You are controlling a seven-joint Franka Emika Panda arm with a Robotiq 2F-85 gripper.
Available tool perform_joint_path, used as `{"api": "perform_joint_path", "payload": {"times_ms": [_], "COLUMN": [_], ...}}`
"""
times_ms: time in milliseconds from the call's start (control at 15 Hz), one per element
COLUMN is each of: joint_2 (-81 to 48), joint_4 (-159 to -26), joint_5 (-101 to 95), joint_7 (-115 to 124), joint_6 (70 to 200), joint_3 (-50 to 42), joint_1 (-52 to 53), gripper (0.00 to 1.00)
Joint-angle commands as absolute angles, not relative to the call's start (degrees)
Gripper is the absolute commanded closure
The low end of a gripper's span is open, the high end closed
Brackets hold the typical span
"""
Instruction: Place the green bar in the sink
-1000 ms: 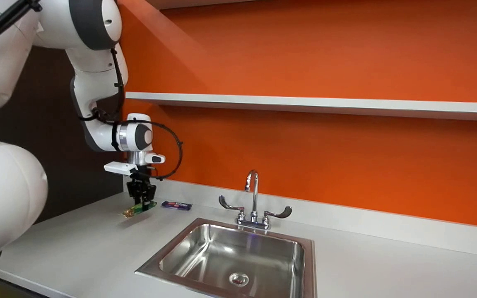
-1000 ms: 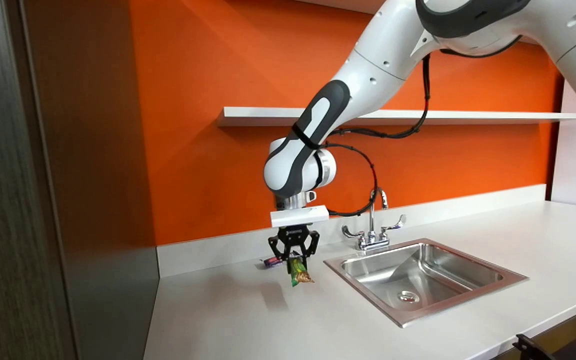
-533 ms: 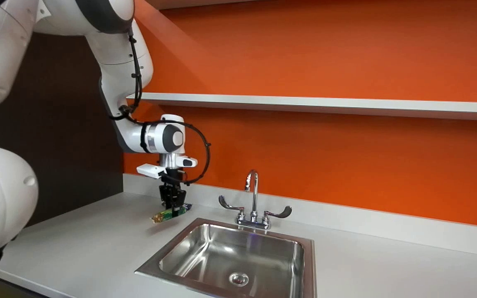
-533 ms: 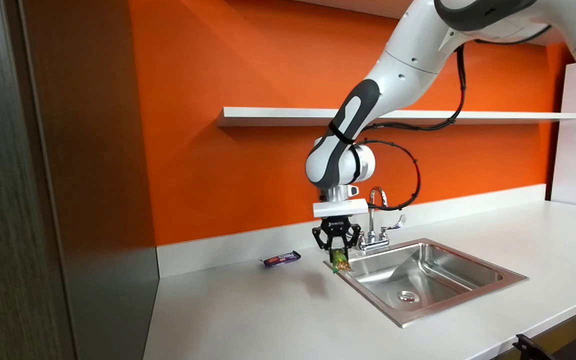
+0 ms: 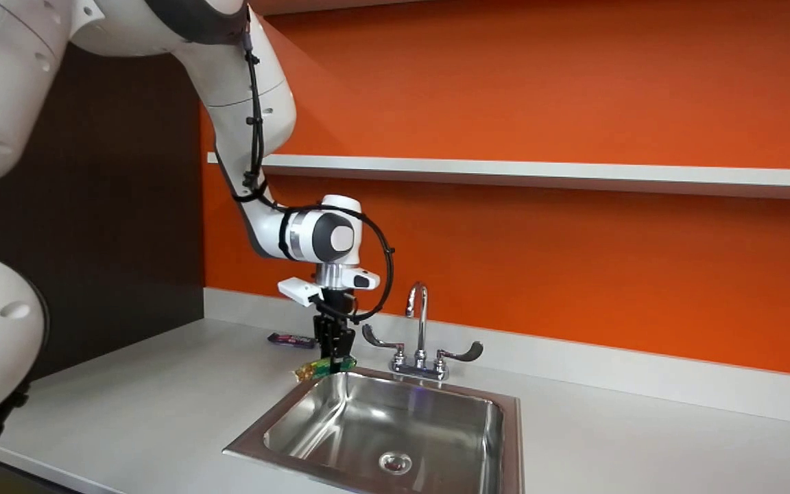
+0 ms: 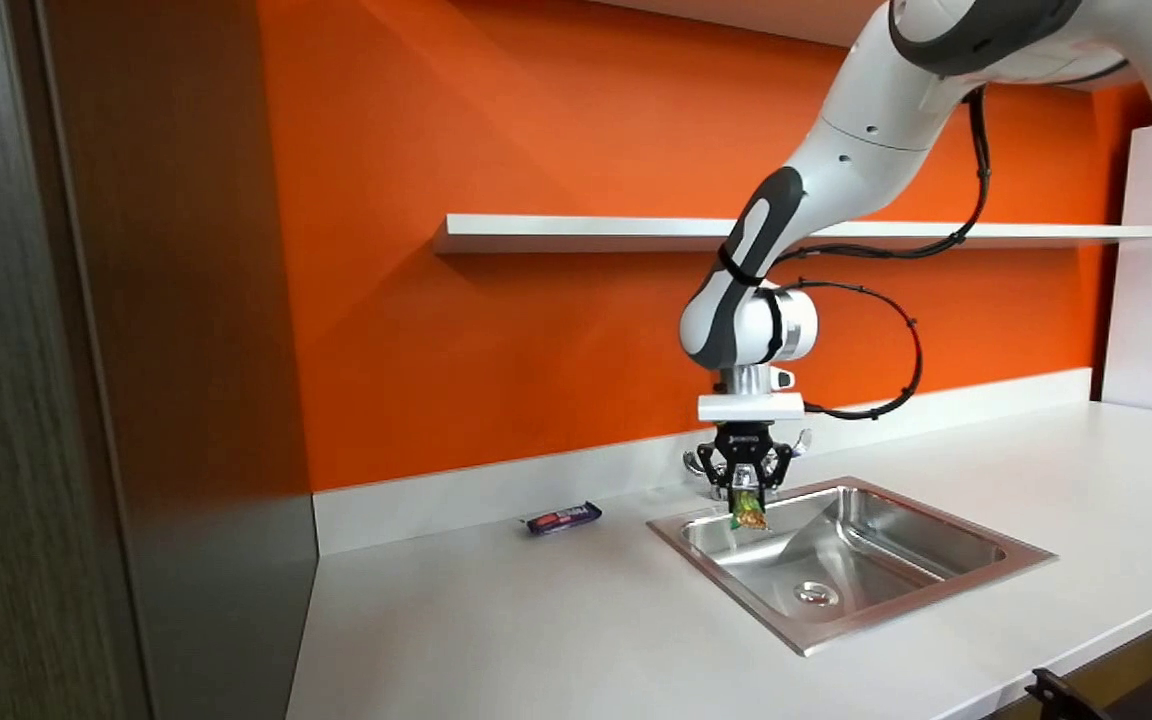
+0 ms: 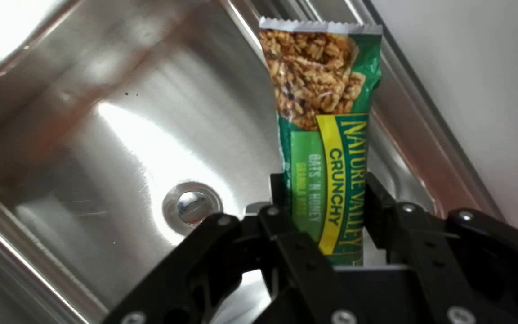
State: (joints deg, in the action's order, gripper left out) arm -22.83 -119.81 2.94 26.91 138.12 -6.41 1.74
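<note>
The green bar is a green-wrapped granola bar. My gripper is shut on it, the fingers across it, nearer one end. In the wrist view the bar lies between the two fingers of the gripper, its granola-picture end sticking out forward and its near end hidden by the gripper. In an exterior view the bar hangs below the gripper, over the sink's back corner on the purple bar's side. The steel sink, also in an exterior view, has a drain and holds nothing visible.
The chrome faucet with two handles stands behind the sink, close to the gripper. A dark purple bar lies on the counter near the wall. A white shelf runs above. A dark panel stands at the counter's end.
The arm has carried the green bar from above the counter near the purple bar across to the sink's back corner. The grip on it has stayed shut. The purple bar has not moved.
</note>
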Motion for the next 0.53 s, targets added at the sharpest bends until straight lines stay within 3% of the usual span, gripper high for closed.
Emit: {"api": "perform_joint_path", "payload": {"times_ms": [0,467], "joint_2": [-23.1,-27.1], "joint_4": [-119.6,-119.0], "joint_5": [5.9,8.5], "joint_7": [23.5,21.0], "joint_6": [139.1,142.3], "joint_3": [-6.7,-7.0], "joint_1": [-1.4,-4.1], "gripper": [0.82,0.82]}}
